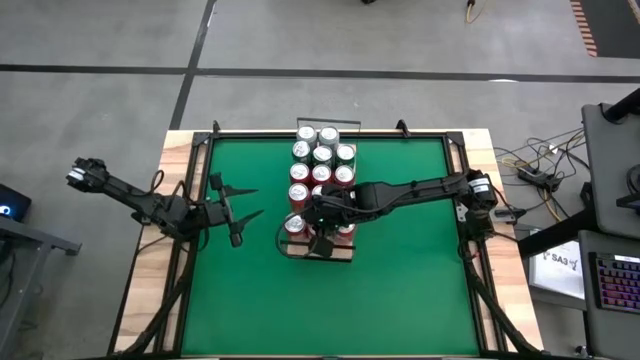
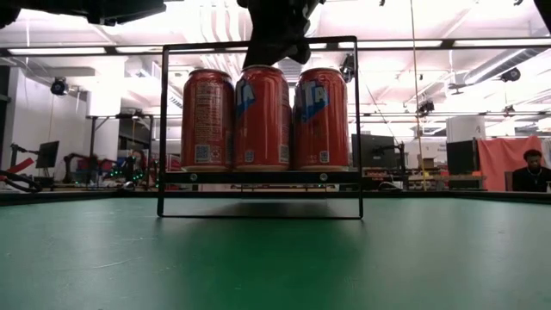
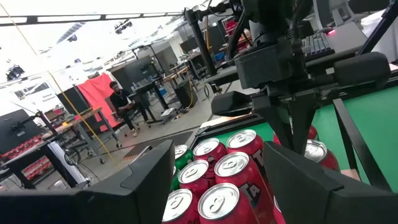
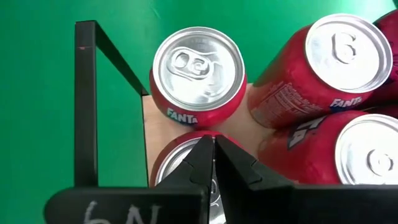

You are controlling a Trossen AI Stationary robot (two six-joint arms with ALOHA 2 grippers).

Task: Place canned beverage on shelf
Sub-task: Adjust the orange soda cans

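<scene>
Shelf mid-mat, nearly full, I count about fourteen cans upright on it | my right gripper pressed together, empty, over near-end can | left gripper spread, empty, parked beside | judged almost done; no loose cans visible on the mat.

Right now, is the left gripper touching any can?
Apart. The high view shows the left gripper open over bare green mat, with a clear strip of mat between its fingertips and the nearest cans on the shelf.
</scene>
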